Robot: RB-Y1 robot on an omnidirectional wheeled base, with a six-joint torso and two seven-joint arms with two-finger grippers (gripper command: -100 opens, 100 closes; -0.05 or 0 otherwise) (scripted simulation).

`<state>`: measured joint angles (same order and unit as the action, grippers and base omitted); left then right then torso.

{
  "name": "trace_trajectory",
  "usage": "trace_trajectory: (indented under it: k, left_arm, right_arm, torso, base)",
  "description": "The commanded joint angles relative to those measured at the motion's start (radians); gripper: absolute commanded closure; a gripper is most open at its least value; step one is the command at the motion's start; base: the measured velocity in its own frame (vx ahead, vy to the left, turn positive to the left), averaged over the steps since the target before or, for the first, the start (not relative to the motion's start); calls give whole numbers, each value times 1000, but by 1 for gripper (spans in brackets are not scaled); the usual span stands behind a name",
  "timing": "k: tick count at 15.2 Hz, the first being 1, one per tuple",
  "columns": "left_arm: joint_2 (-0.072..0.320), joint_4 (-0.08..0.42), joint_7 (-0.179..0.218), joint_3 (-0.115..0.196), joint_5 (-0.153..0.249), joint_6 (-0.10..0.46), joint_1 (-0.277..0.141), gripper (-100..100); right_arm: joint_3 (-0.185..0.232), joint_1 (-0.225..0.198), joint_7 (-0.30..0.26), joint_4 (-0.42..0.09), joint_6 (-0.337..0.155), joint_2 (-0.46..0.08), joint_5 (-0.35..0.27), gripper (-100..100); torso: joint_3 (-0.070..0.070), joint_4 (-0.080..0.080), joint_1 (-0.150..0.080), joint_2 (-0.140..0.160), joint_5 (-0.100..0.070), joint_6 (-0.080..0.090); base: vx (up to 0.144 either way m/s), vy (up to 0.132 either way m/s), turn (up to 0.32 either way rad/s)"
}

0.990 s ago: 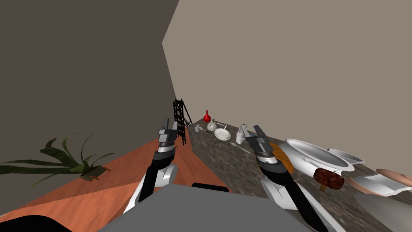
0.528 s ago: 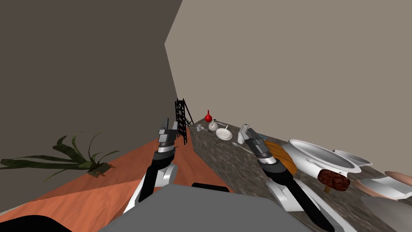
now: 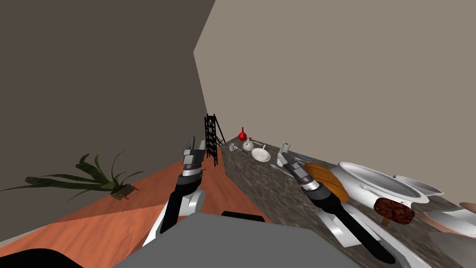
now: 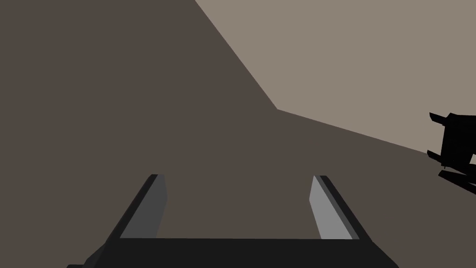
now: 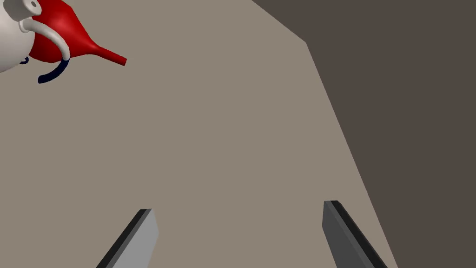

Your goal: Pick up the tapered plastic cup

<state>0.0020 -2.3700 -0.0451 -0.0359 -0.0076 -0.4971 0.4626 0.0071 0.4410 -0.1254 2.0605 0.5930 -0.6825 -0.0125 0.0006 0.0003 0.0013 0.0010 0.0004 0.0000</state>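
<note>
**R arm.** The R gripper (image 3: 283, 160) was extended low over the dark mottled counter (image 3: 262, 193), with the forearm alongside an orange-brown loaf (image 3: 330, 182). In the R wrist view its fingers (image 5: 143, 239) stood apart at approx. full spread, with plain wall behind the gap. A red narrow-necked vase (image 5: 69, 39) and a white jug (image 5: 11, 44) lay off to one side of the fingers, the jug partly in front of the vase.

**Task item.** The tapered cup (image 3: 285, 148) was pale grey and apparently upright. It stood on the counter just beyond the R fingertips, between a white bowl (image 3: 261, 155) and the loaf. From the head cam it could not be told whether the tips touched it or stood just clear.

**L arm.** The L gripper (image 3: 189, 149) was raised over the orange floor (image 3: 139, 204), to the L of the counter's far end in the head view and short of a black rack (image 3: 211, 137). Its fingers (image 4: 155, 204) were spread apart.

**Other items.** A large white oval dish (image 3: 372, 184) sat beyond the loaf. A potted plant (image 3: 100, 174) stood on the floor well to the L.
</note>
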Motion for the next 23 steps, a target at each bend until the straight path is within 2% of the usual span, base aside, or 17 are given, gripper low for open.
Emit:
trace_trajectory:
  k: [1, 3, 4, 6, 7, 8, 10, 11, 13, 14, 16, 17, 19, 20, 22, 23]
  left_arm:
    - [0, 0, 0, 0, 0, 0, 0, 0]
    - [0, 0, 0, 0, 0, 0, 0, 0]
    - [0, 0, 0, 0, 0, 0, 0, 0]
    - [0, 0, 0, 0, 0, 0, 0, 0]
    - [0, 0, 0, 0, 0, 0, 0, 0]
    - [0, 0, 0, 0, 0, 0, 0, 0]
    - [0, 0, 0, 0, 0, 0, 0, 0]
    - [0, 0, 0, 0, 0, 0, 0, 0]
    - [0, 0, 0, 0, 0, 0, 0, 0]
    - [0, 0, 0, 0, 0, 0, 0, 0]
    - [0, 0, 0, 0, 0, 0, 0, 0]
    - [0, 0, 0, 0, 0, 0, 0, 0]
    - [0, 0, 0, 0, 0, 0, 0, 0]
    - [0, 0, 0, 0, 0, 0, 0, 0]
    - [0, 0, 0, 0, 0, 0, 0, 0]
    - [0, 0, 0, 0, 0, 0, 0, 0]
  right_arm:
    - [4, -2, 6, -38, 0, -50, -17, -100]
    - [4, -2, 6, -38, 0, -94, -17, -100]
    - [7, -2, 12, -73, 1, -118, -32, -100]
    - [7, -2, 12, -73, 1, -162, -32, -100]
    - [7, -2, 12, -73, 1, -162, -32, -100]
    - [11, -1, 18, -108, 3, -199, -48, -100]
    - [11, -1, 18, -108, 3, -231, -48, -100]
    - [15, 0, 23, -144, 5, -263, -63, -100]
    - [15, 0, 23, -144, 5, -300, -63, -100]
    - [21, 2, 29, -180, 6, -328, -79, -100]
    - [21, 2, 29, -180, 6, -369, -79, -100]
    - [26, 4, 35, -216, 7, -396, -95, -100]
    - [26, 4, 35, -216, 7, -437, -95, -100]
    - [33, 7, 41, -252, 9, -462, -111, -100]
    - [33, 7, 41, -252, 9, -504, -111, -100]
    - [40, 10, 46, -288, 10, -527, -127, -100]
  torso:
    - [0, 0, 0, 0, 0, 0]
    - [0, 0, 0, 0, 0, 0]
    - [0, 0, 0, 0, 0, 0]
    - [0, 0, 0, 0, 0, 0]
    - [0, 0, 0, 0, 0, 0]
    - [0, 0, 0, 0, 0, 0]
    - [0, 0, 0, -1, 0, 0]
    - [0, 0, 0, -1, 0, 0]
    - [0, 0, 0, -1, 0, 0]
    - [0, 0, 0, -1, 0, 0]
    - [-1, 0, 0, -1, 0, 0]
    - [-1, 0, 0, -1, 0, 0]
    - [-1, 0, 0, -1, 0, 0]
    - [-1, 0, 0, -1, 0, 0]
    - [-1, 0, 0, -1, 0, 0]
    - [-1, 0, 0, -1, 0, 0]
  base:
    - [-14, 26, 56]
    - [-11, 25, 39]
    - [-12, 26, 53]
    - [-13, 25, 48]
    - [-3, 11, -5]
    - [-1, 19, 59]
    - [-5, 20, 46]
    - [-7, 23, 69]
    - [-7, 22, 44]
    - [-4, 23, 63]
    - [-3, 20, 51]
    - [-3, 24, 71]
    - [-1, 24, 47]
    - [3, 22, 77]
    - [2, 19, 57]
    - [4, 19, 64]
